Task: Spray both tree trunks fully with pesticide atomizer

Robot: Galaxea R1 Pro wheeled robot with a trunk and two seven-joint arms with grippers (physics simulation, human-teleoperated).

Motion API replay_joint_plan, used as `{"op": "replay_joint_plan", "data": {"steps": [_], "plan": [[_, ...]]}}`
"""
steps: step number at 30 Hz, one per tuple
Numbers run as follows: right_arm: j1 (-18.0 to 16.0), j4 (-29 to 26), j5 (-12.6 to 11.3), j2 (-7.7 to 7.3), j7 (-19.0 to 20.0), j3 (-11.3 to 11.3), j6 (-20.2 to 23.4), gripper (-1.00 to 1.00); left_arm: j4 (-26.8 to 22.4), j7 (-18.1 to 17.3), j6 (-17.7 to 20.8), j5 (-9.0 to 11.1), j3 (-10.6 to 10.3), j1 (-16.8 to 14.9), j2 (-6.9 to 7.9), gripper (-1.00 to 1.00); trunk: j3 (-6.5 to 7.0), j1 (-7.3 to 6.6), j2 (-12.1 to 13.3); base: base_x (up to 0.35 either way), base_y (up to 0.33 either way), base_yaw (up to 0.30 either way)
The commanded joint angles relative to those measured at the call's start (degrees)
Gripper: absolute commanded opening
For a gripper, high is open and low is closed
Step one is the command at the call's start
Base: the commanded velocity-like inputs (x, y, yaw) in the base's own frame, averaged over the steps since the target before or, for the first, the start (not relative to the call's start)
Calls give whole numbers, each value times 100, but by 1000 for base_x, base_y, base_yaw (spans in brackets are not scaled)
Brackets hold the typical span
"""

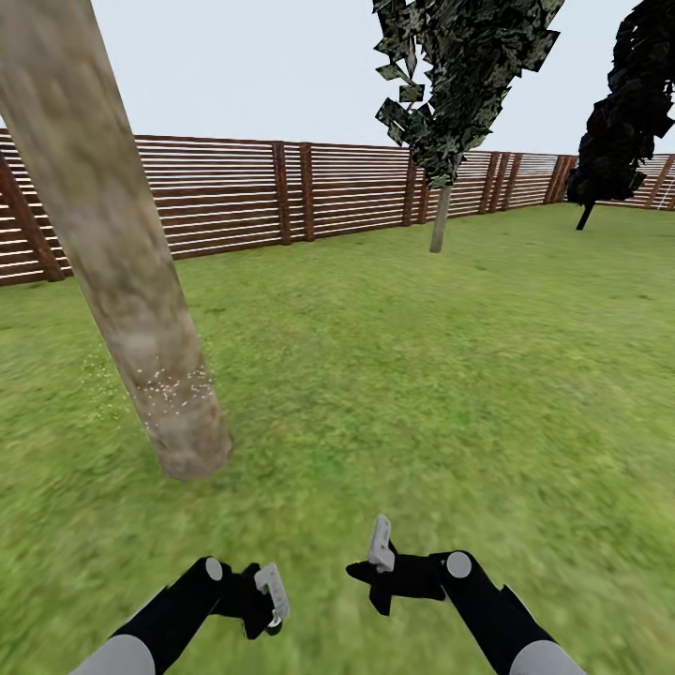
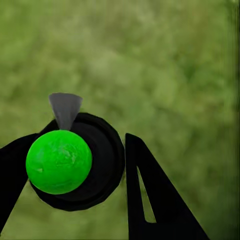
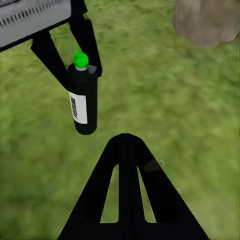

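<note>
Both arms low over lawn (image 1: 422, 375) — slatted fence (image 1: 234, 192) behind.

Seen end-on, a dark round bottle (image 2: 102, 165) with a bright green top (image 2: 59, 161) and grey nozzle sits clamped between the black fingers (image 2: 150, 200) of the left pincer (image 2: 75, 185), over blurred green grass (image 2: 165, 65).

Tree trunk (image 1: 112, 272) mottled rough bark; fence (image 1: 281, 192) slatted wood.
</note>
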Motion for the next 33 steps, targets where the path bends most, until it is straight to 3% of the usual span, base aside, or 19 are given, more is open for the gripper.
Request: {"op": "replay_joint_plan", "data": {"steps": [1,2,5,7,14,16,19,20,33], "plan": [[-2,-7,51,2,0,0,-35,-100,-17,-23,43,-22,-28,-4,-39,-100,-5,-1,-2,0,0,0],[-2,-4,50,2,0,0,-36,-100,-20,-35,40,-28,-30,-4,-57,-100,-5,-1,-2,0,0,0],[-2,2,53,3,0,7,-43,-100,-32,-654,-382,-88,-31,-54,-75,-100,-5,-1,-2,0,0,0],[-2,3,53,3,0,8,-43,-100,-33,-854,-587,-156,-27,-112,-76,-100,-5,-1,-2,0,0,0],[-4,4,53,3,0,10,-42,-100,-336,-914,-644,-192,-32,-146,-319,-100,-5,-1,-2,0,0,0],[-3,2,53,3,0,194,-37,-100,-354,-915,-641,-203,-37,-146,-395,-100,-5,-1,-2,0,0,0],[-7,-8,46,3,0,354,-35,-100,-356,-901,-649,-658,-189,-146,-478,-100,-5,-1,-2,0,0,0],[-9,-11,45,3,0,363,-35,-100,-352,-902,-655,-726,-205,-146,-496,-100,-5,-1,-2,0,0,0],[-11,-8,53,3,-8,369,-35,-100,-358,-944,-679,-761,-225,-190,-616,-100,-5,-1,-2,0,0,0]]}}
